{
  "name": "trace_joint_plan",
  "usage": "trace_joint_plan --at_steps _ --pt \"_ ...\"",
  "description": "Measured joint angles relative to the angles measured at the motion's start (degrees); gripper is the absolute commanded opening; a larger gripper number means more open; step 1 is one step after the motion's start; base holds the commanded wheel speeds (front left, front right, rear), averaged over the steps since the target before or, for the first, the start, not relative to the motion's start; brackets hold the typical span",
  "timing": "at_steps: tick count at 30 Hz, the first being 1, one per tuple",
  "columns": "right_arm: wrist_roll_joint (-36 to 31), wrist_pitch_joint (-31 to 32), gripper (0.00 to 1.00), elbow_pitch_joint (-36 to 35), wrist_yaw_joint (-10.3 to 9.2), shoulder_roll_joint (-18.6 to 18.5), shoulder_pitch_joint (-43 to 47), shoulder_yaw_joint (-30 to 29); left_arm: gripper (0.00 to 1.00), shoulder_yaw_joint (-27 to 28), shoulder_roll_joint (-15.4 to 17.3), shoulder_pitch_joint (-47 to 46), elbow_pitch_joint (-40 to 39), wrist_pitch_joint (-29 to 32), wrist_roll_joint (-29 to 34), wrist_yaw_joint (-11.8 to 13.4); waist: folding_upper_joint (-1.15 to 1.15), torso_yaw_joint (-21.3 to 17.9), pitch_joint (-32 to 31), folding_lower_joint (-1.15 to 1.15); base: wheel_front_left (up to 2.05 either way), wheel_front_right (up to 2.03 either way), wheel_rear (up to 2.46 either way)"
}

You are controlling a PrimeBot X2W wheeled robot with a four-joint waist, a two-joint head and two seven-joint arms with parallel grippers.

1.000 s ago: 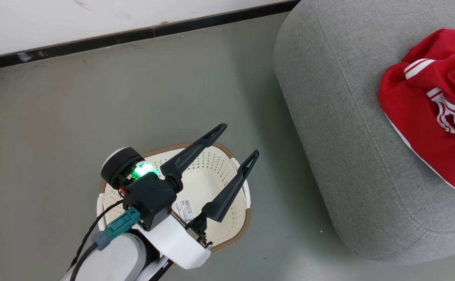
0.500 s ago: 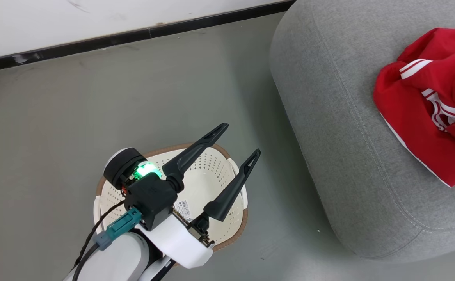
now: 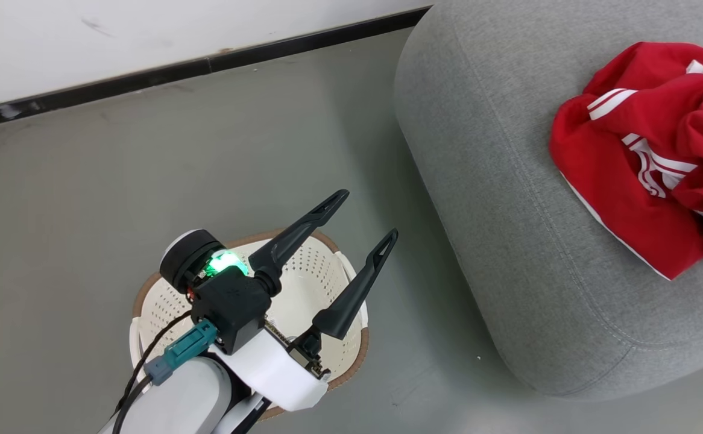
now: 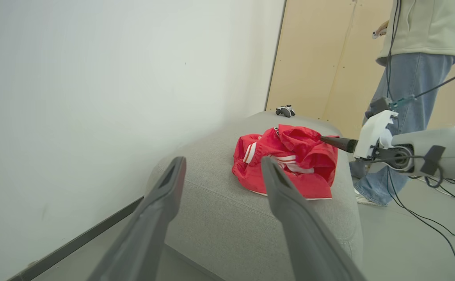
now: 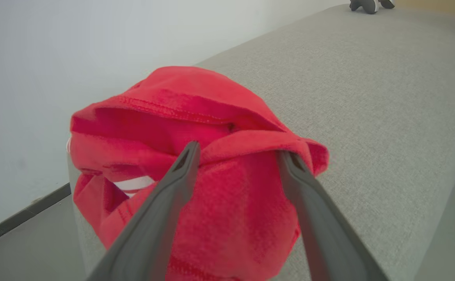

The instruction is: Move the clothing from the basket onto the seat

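My left gripper (image 3: 368, 213) hangs over the basket (image 3: 157, 306), jaws spread wide and holding nothing. What I can see of the basket's inside past my wrist is bare white with no red in it, so I judge it emptied.

Since a second ago the head camera has swung. Basket and seat (image 3: 478, 181) have both slid leftward across the head view while the left gripper sits where it did, so nothing on the floor has actually moved. More of the clothing (image 3: 629, 181) now shows: a crumpled red heap lying on the seat's top, well apart from the basket.

In the right wrist view the right gripper (image 5: 238, 150) stands with its jaws well apart. Red cloth bulges between the fingers but is not visibly pinched. I read that as a release, the load delivered.

Count:
- one basket
- one seat
- one red heap, though I cannot tell how many garments are in it
- two grippers
- one small dark object (image 4: 286, 111) at the seat's far end
- one person (image 4: 415, 78) standing beyond the seat
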Motion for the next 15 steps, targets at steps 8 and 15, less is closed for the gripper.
trace_joint_plan --at_steps 8,15 --pt "1.0 -0.7 1.0 -1.8 0.0 1.3 5.4 0.4 1.0 0.3 0.0 0.3 0.9 -0.8 -0.2 0.0 0.0 -1.4 -1.2 0.0 0.0 0.0 0.0" --pt "1.1 -0.7 1.0 -6.7 0.0 3.5 6.6 4.6 1.0 0.7 -0.1 0.7 1.5 -1.4 -0.2 0.5 0.0 -2.1 -2.4 0.0 0.0 0.0 0.0"
